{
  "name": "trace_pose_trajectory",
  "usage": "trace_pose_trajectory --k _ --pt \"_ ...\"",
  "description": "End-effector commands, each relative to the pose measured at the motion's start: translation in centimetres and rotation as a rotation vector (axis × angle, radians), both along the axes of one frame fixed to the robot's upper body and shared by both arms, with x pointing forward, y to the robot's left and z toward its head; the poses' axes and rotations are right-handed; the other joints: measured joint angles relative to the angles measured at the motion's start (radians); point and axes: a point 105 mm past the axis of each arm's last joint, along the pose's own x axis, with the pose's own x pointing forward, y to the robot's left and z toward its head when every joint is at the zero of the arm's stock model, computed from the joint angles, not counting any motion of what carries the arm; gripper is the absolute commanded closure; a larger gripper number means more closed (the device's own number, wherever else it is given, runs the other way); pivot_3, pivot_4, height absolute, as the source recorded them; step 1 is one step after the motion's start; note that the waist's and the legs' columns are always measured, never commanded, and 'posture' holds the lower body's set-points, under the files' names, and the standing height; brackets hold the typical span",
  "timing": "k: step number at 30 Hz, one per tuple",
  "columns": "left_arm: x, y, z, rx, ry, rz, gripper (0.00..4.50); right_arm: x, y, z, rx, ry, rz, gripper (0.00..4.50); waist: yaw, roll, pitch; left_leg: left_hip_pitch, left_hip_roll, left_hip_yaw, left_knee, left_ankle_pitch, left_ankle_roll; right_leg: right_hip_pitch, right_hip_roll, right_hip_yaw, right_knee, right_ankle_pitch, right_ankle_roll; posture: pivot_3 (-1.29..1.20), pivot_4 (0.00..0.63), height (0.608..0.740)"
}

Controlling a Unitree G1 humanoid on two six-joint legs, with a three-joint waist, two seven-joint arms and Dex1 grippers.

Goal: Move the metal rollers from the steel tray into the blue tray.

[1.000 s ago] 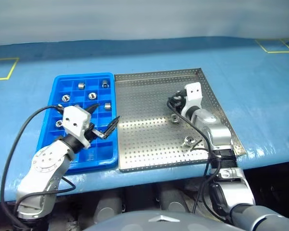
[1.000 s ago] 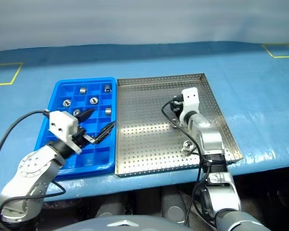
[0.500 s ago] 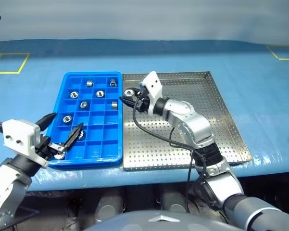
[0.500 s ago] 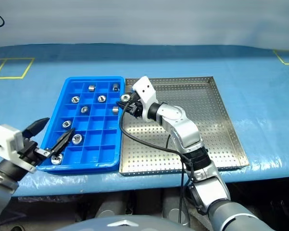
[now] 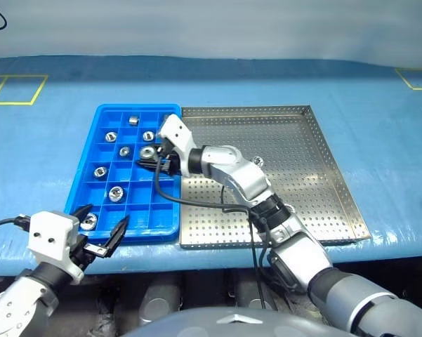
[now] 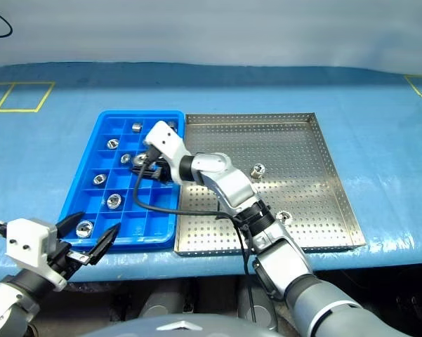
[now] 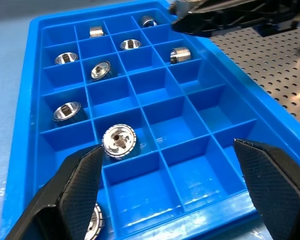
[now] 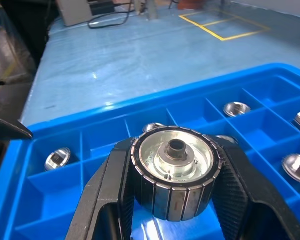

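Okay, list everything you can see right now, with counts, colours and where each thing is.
Blue tray: one, bright blue, gridded, on the table left of the steel tray.
Steel tray: one, silver, perforated, right of the blue tray.
Rollers in the blue tray: nine, silver, one per cell.
Rollers in the steel tray: two, silver, one about its middle, one nearer and a little right.
Held roller: one, silver, in the right gripper over the blue tray.
Table: one, blue cover.
Tape marks: yellow outlines, at the far corners of the table.
Left gripper: black fingers, open, at the blue tray's near edge.
Right gripper: black fingers, shut on the held roller.
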Motion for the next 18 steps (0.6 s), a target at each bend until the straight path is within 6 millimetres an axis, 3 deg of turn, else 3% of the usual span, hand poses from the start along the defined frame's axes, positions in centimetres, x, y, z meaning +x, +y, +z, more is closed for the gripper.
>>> trace_pose_trajectory --k 1,8,18 --pt "0.1 -1.4 1.5 0.015 -0.075 -0.038 0.0 -0.1 1.6 0.2 -0.003 -0.032 0.04 2.77 0.005 0.0 0.0 0.0 0.0 -0.001 0.0 0.0 0.0 0.0 0.0 0.0 0.0 0.0 0.0 0.19 0.15 0.74" --pt "0.6 -2.3 1.6 0.002 -0.091 -0.069 0.0 0.9 2.3 -0.9 -0.024 -0.02 0.019 2.77 0.016 0.0 0.0 0.0 0.0 -0.005 0.0 0.002 -0.003 0.001 0.0 -0.005 0.0 -0.001 -0.002 0.19 0.15 0.74" --pt "1.3 -2.8 1.9 0.0 -0.107 -0.091 0.0 2.2 2.3 -1.1 -0.003 -0.042 -0.051 2.77 0.016 0.0 0.0 0.0 0.001 -0.009 -0.003 0.004 -0.008 0.001 0.003 -0.007 0.001 -0.003 -0.004 0.18 0.15 0.74"
